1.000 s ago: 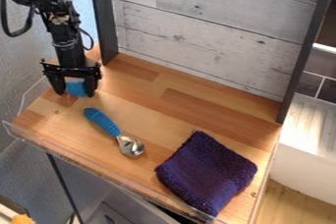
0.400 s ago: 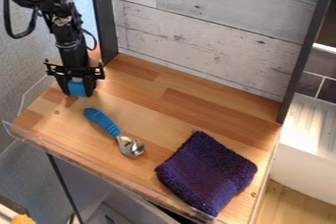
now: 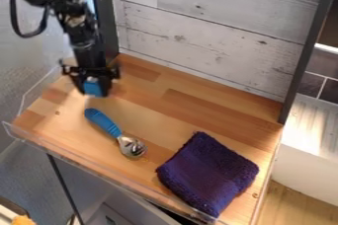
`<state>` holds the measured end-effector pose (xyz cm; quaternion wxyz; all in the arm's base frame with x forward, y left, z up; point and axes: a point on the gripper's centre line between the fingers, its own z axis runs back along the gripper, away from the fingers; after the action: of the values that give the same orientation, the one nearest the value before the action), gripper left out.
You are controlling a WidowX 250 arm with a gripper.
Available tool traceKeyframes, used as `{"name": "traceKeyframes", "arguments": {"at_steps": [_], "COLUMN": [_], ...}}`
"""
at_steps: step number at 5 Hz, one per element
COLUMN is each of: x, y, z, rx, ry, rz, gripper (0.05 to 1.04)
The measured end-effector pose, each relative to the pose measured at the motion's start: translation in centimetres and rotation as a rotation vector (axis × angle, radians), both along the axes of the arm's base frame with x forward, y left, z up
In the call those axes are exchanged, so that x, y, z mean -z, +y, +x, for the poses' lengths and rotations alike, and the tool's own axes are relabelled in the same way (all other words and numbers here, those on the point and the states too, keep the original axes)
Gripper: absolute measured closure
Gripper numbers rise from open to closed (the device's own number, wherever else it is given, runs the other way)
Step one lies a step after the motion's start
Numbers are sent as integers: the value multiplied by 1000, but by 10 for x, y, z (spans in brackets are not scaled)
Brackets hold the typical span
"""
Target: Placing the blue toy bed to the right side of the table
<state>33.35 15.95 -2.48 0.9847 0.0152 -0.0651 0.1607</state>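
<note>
Blue toy bed point(image 3: 93, 88) | between the fingers of the gripper point(image 3: 96, 89), pinched | above table's point(image 3: 142, 101) left part

The black robot arm point(image 3: 74, 17) comes in from the top left, and its gripper point(image 3: 96, 92) has its two fingers squeezed on the blue toy bed point(image 3: 93, 88) at the back left part of the wooden table point(image 3: 148, 103). Near it lies a spoon point(image 3: 105, 124) with a fat blue handle and a shiny round end, which points toward a folded, fuzzy purple cloth point(image 3: 208, 172) at the front right. Behind the table is a wall of pale gray boards point(image 3: 204, 36), between two dark posts.
</note>
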Motion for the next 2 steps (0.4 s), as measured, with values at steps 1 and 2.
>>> {"name": "traceKeyframes", "arguments": {"at_steps": [1,2], "x": [-34,-48], "y": [-20,-52], "z": [5,11], "rx": [-33,-82], "ry": [11,58], "rz": [59,102], "gripper": [463,463]}}
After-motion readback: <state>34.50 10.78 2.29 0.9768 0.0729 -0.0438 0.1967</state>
